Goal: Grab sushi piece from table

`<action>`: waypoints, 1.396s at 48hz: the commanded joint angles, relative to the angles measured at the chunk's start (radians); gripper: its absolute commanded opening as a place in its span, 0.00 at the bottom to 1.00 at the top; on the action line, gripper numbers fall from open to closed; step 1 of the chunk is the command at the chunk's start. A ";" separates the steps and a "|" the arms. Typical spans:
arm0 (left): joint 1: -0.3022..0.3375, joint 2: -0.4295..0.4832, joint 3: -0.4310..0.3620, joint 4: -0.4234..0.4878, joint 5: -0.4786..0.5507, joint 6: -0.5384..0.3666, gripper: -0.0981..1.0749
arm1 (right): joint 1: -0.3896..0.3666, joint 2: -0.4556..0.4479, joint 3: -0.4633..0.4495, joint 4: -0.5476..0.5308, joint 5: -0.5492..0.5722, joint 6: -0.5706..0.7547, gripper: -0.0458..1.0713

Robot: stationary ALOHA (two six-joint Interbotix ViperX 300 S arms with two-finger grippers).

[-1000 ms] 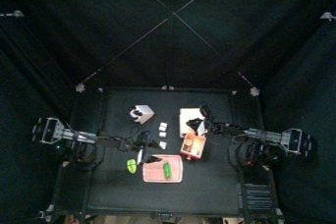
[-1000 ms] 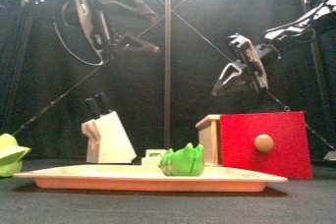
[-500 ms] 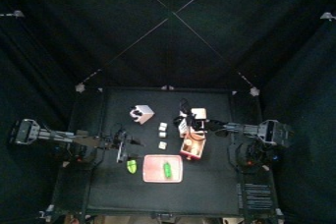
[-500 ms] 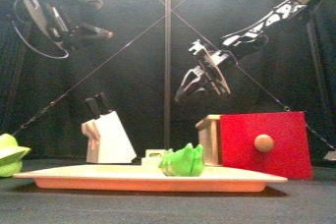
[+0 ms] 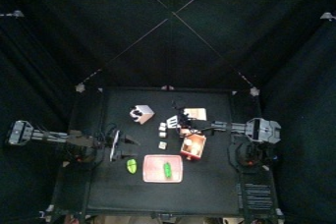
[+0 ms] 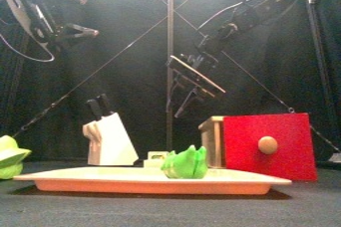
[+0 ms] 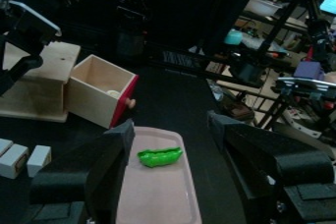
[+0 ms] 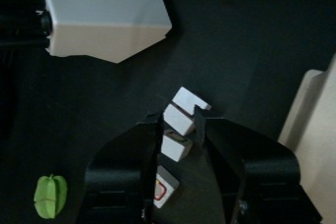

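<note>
Several small white sushi pieces lie in a short row on the black table, between the white knife block and the red-fronted wooden box. They also show in the top view. My right gripper hangs part open above and to the right of the row; it also shows in the top view and front view. My left gripper is open and empty above the table's left part.
A pink tray with a green pea pod lies at the front middle. Another green piece lies left of it. The knife block stands close beyond the sushi. In the left wrist view, a room with benches shows past the curtains.
My right arm has reached further left and come down toward the sushi row. My left arm has drawn back to the left and stays high.
</note>
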 commanded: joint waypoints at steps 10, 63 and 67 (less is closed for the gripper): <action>0.000 -0.002 -0.003 -0.008 -0.003 0.003 0.89 | -0.005 0.054 -0.161 0.143 0.089 -0.002 0.83; 0.002 -0.002 0.006 -0.008 -0.003 0.003 0.89 | -0.066 0.314 -0.433 0.402 0.433 -0.232 0.91; 0.005 -0.002 0.006 -0.008 -0.003 0.003 0.89 | -0.069 0.318 -0.434 0.399 0.433 -0.233 0.91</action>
